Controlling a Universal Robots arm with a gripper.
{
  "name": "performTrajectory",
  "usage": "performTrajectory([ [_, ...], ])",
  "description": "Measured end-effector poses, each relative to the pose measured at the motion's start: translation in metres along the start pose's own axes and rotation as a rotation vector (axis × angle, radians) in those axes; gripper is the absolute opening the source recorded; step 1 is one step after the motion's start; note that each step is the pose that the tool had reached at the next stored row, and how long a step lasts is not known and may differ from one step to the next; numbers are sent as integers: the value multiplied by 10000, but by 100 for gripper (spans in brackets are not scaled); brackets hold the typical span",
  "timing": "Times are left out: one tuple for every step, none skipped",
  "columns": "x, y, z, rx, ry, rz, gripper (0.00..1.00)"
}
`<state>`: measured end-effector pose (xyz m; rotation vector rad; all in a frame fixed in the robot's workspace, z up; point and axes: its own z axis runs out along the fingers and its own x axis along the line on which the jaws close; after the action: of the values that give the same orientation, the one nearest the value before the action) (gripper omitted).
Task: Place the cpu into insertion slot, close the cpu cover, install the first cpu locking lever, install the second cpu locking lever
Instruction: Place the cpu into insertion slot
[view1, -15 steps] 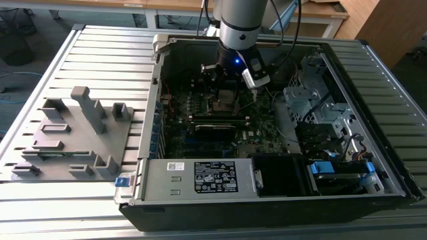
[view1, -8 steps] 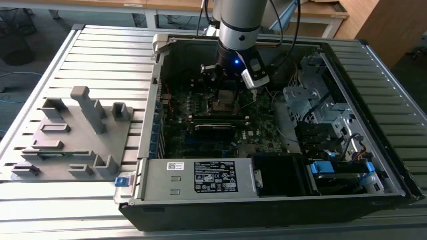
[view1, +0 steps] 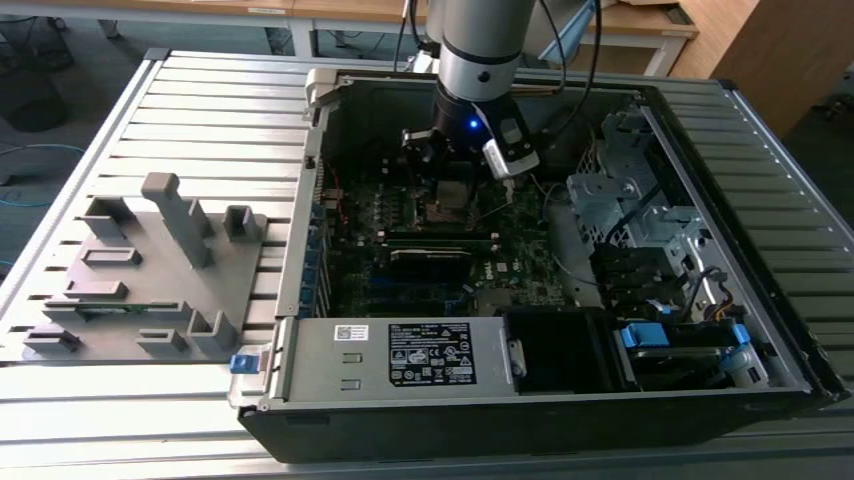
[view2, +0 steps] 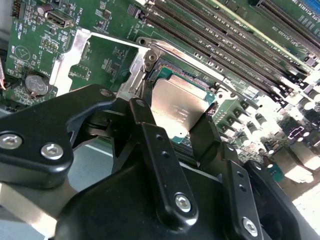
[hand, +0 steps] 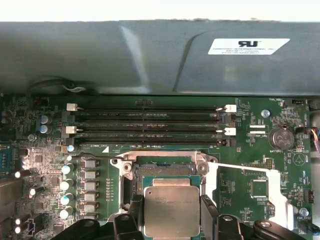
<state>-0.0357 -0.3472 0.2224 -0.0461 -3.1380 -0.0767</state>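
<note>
holding: gripper (view2: 170, 111) clamped on the cpu (hand: 171, 212), one finger on each of two opposite edges.
cpu: silver top up, over the insertion slot (hand: 165, 170) and covering part of it; contact with the slot cannot be told.
insertion slot: on the motherboard (hand: 260, 150), just beside the memory slots (hand: 150, 125).
case: open computer case (view1: 400, 360) on the slatted bench (view1: 200, 110); grey fixture (view1: 147, 270) near the bench's edge at the exterior view's left.

A slatted table (view1: 200, 105) is carrying an open case (view1: 534, 428); a grey fixture (view1: 120, 300) is lying beside the case, on the exterior view's left.
</note>
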Motion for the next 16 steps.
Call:
performTrajectory([
  [0,0,2,-1,-8,178,54],
  [0,0,3,0,-16,357,54],
  [0,0,4,1,-24,537,54],
  [0,-1,5,1,-32,715,54],
  [0,-1,6,1,-41,900,54],
  [0,-1,6,0,-49,1054,54],
  [0,0,7,-2,-58,1230,54],
  [0,0,7,-3,-65,1370,54],
  [0,0,7,-4,-68,1448,54],
  [0,0,7,-4,-69,1454,54],
  [0,0,7,-4,-70,1455,54],
  [0,0,7,-4,-70,1456,54],
  [0,0,7,-3,-70,1458,54],
  [0,-1,7,-3,-69,1458,54],
  [0,-1,7,-3,-69,1463,54],
  [0,0,7,-3,-70,1472,54],
])
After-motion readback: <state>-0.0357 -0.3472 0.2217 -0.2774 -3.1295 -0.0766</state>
